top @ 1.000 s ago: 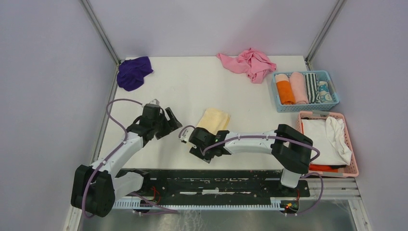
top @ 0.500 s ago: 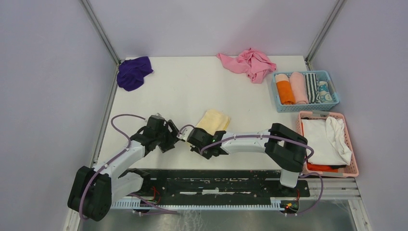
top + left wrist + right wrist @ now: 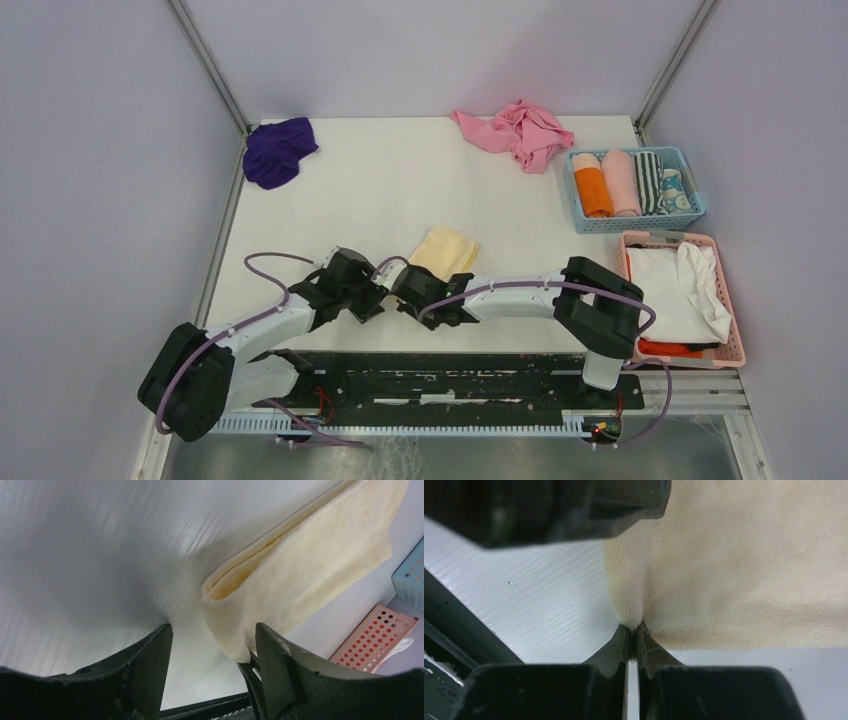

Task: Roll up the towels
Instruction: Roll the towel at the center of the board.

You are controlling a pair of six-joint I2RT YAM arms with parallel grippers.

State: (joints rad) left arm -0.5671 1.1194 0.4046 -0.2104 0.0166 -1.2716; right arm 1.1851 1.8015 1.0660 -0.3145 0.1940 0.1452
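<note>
Table (image 3: 380,190) white, matte; lilac walls (image 3: 440,50); yellow towel (image 3: 445,250) lies folded.

Robot lab cell: blank walls (image 3: 90,150), metal-framed white table (image 3: 380,190).

The top view looks down from above and behind the arm bases and takes in the whole desk (image 3: 380,190). The left wrist camera sits low behind the left claw (image 3: 210,636), facing along the desk across the yellow towel (image 3: 310,565) toward the pink basket (image 3: 372,640). The right wrist camera, behind the right claw (image 3: 632,629), is so close to that towel that it seems to face downward. All three views share the towel's near edge.
</note>
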